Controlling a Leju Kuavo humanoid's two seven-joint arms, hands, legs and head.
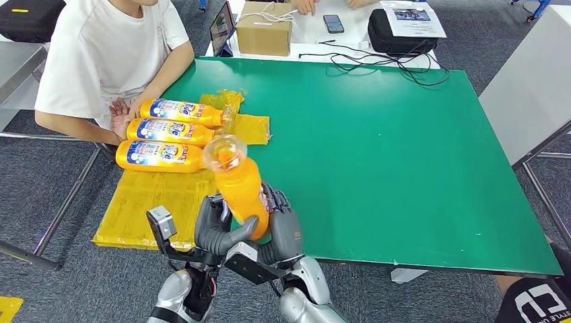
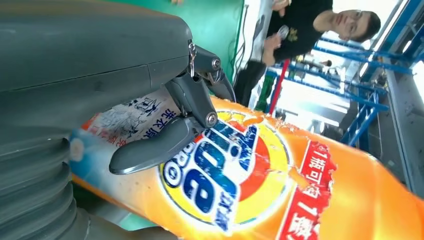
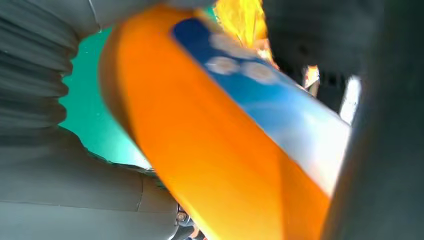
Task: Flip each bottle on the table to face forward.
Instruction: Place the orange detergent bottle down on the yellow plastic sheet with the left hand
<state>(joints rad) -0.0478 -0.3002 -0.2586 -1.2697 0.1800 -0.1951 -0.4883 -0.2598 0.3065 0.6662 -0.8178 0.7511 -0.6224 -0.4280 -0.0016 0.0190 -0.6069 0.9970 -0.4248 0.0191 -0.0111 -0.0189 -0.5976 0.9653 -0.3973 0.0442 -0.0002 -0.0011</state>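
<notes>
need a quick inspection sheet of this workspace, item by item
surface: green table with a yellow sheet at its left end
job's things: three orange bottles lie side by side on the sheet, labels up; a fourth bottle is lifted above the table
clutter: cardboard box, phone, black bag on the far white table
hands: left hand holds the lifted bottle, right hand is open beside it
cables: black cables trail over the far edge
surroundings: person in white shirt seated at left, grey carpet

Green table (image 1: 404, 155) under yellow sheet (image 1: 155, 198)
</notes>
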